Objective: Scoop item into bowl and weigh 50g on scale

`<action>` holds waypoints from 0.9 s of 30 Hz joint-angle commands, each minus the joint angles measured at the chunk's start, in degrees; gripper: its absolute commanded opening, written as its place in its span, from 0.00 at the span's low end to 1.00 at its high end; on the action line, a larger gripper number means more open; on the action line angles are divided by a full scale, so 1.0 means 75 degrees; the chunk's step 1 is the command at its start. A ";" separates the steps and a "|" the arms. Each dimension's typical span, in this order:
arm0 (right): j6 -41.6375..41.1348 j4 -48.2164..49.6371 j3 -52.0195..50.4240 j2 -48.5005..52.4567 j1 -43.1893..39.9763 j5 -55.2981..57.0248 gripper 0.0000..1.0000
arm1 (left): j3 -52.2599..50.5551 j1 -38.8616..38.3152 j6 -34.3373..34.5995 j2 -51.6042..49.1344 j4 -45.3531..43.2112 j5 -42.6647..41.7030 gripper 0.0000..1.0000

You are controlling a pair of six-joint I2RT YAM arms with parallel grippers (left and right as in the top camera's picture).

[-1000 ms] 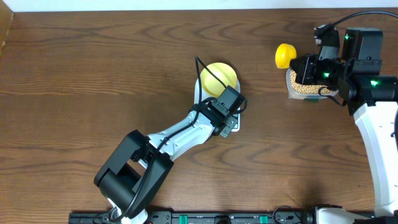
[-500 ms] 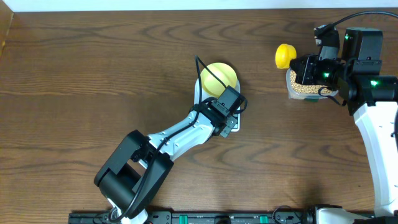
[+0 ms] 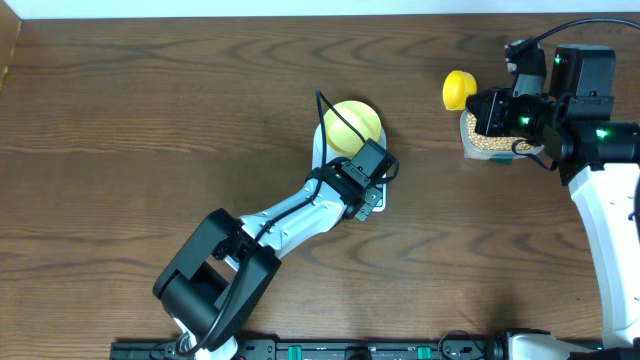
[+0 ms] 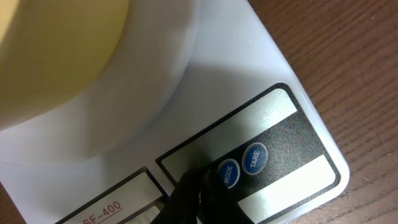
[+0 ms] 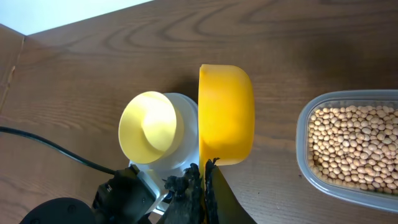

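Beans (image 5: pixel 351 143) in tub (image 5: pixel 303 140), bowl (image 3: pixel 352 125) on scale (image 4: pixel 249 74)

Small, round, tan beans fill the clear rectangular plastic tub near the desk's (image 3: pixel 150 120) far right corner. The smooth, round, pale-yellow bowl sits on the flat white scale about mid-desk. The left arm stretches diagonally from the near edge. The left gripper (image 4: pixel 198 193) is fully closed with nothing held. Its dark tips point down at the scale's front panel, right by the blue MODE button (image 4: pixel 228 173), with the TARE button (image 4: pixel 254 158) just beside; contact unclear. The right gripper (image 5: pixel 202 183) is clamped tight on the glossy yellow scoop (image 5: pixel 226 115), wrist over the tub, scoop head just beside the tub's far left corner. Tub and scale are well apart.
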State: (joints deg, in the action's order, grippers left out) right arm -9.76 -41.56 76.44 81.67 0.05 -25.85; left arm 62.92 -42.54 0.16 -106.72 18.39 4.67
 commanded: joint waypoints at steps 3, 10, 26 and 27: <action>0.0172 -0.0044 0.0143 -0.0093 -0.0047 0.0032 0.01 | -0.0105 0.0032 0.0073 -0.0495 0.0070 0.0125 0.08; 0.0169 -0.0029 0.0143 -0.0096 -0.0047 0.0029 0.01 | -0.0052 0.0023 0.0073 0.0047 0.0087 0.0125 0.08; 0.0169 -0.0146 0.0143 -0.0096 -0.0052 0.0029 0.01 | -0.0052 0.0026 0.0501 0.2192 0.0737 0.0122 0.08; 0.0172 -0.0152 0.0143 -0.0096 -0.0052 0.0029 0.01 | -0.0052 0.0026 0.0641 0.2218 0.0761 0.0111 0.08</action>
State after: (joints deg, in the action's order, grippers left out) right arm -9.54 -42.50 76.44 81.67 0.05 -25.85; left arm 62.78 -42.48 1.58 -90.91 23.44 4.86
